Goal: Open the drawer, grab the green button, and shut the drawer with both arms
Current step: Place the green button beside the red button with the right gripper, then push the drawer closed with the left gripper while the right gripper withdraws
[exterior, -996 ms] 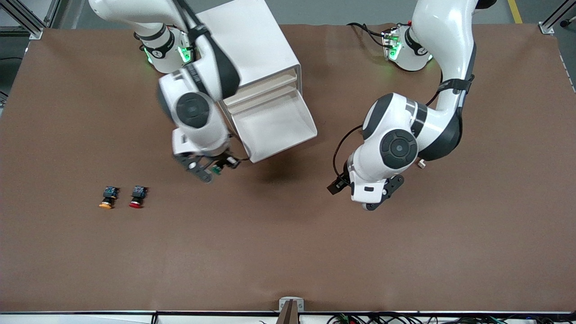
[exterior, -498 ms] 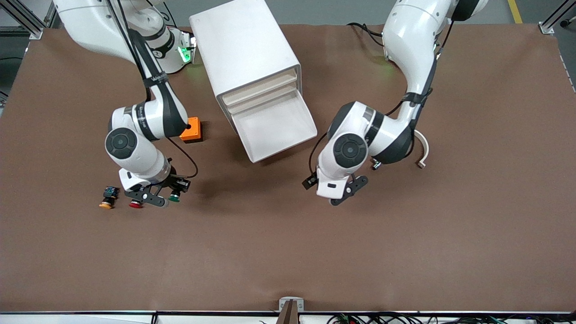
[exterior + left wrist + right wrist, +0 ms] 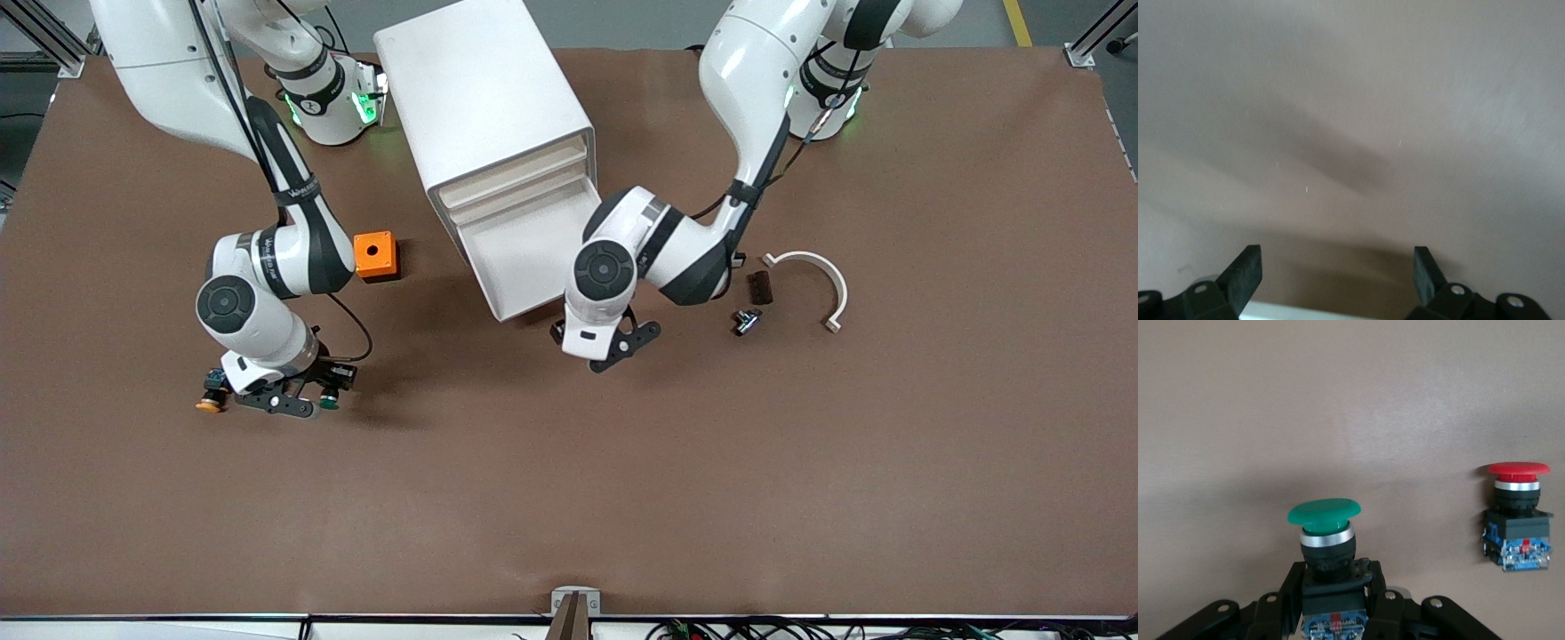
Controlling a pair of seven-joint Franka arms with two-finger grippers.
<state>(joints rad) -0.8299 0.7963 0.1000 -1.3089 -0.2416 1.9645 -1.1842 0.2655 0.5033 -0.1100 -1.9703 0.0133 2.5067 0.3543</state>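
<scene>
Presently, front view: right gripper low over the table with the button, left gripper just off the open drawer, likely to push it; left wrist view: fingers spread, empty; right wrist view: button clamped beside the red-capped button.

The front view looks steeply down from above the brown table's near edge, taking in all four edges, the arm bases along the top. The left wrist view faces close onto bare brown tabletop. The right wrist view, equally close, shares with the front view the green-capped button near the right arm's end.
</scene>
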